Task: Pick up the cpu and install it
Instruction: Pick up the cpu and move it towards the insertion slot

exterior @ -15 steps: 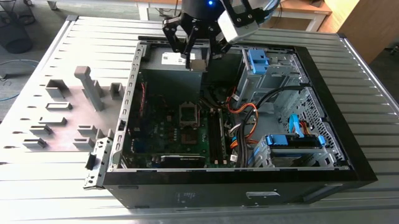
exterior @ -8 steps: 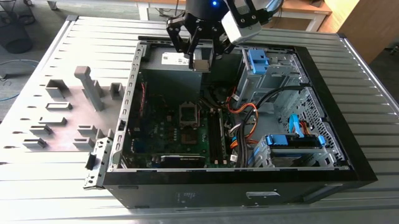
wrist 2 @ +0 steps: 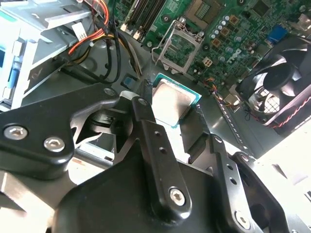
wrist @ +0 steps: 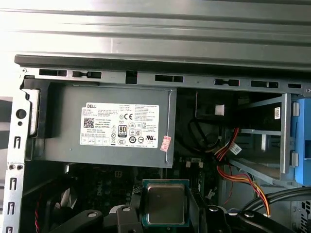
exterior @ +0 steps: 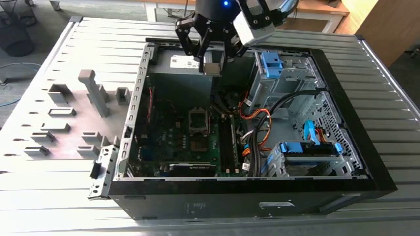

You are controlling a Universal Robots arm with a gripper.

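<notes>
You're at the carry step, gripper clamped on the cpu over the case's far end; seating it likely calls for squaring it above the open socket.

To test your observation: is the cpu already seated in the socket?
No, the gripper holds the cpu above the motherboard, apart from the socket.
</notes>
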